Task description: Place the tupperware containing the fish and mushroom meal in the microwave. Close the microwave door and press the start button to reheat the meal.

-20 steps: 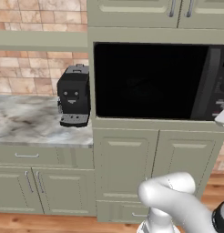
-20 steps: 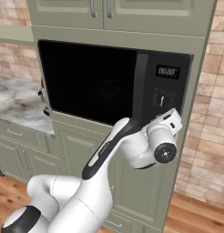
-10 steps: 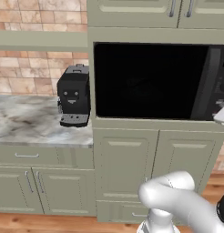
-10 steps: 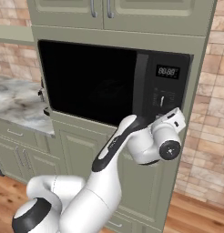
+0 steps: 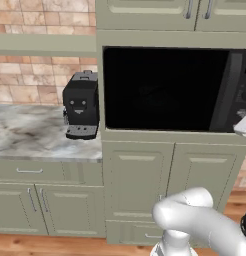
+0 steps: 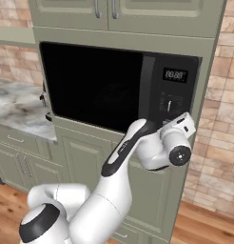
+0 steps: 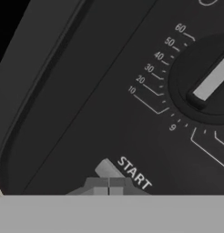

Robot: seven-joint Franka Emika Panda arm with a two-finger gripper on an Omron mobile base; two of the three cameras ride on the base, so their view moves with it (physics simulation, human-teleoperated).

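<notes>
Black glass runs across most of the microwave (image 5: 165,90), and the microwave door (image 5: 162,89) looks shut flat against the cabinet front; the tupperware and its meal cannot be made out behind that dark window, so I judge them inside but cannot confirm it. Left of the oven, a small black coffee machine (image 5: 81,105) stands at the right edge of the marble counter (image 5: 30,132), just beside the cabinet wall.

The step in hand, by my reading, is the press on the start button. To do it well, the push should go straight into the panel along the hand's own axis, centred on the pale key (image 7: 109,172) that sits just beside the word START, and kept clear of the timer dial (image 7: 209,82) up and to the right, whose white pointer could be knocked off its mark by a sideways slip. A short, firm press and a straight pull back should be enough; dragging across the button strip (image 6: 173,95) risks the other controls.

The arm rises from the base, bends at a raised elbow (image 6: 138,131) and reaches rightward, with the wrist turned so the gripper (image 6: 185,125) faces the lower part of the strip, below the digital display (image 6: 176,75). The finger tips are in view at the bottom of the hand picture, and they are closed; nothing appears to be held.
</notes>
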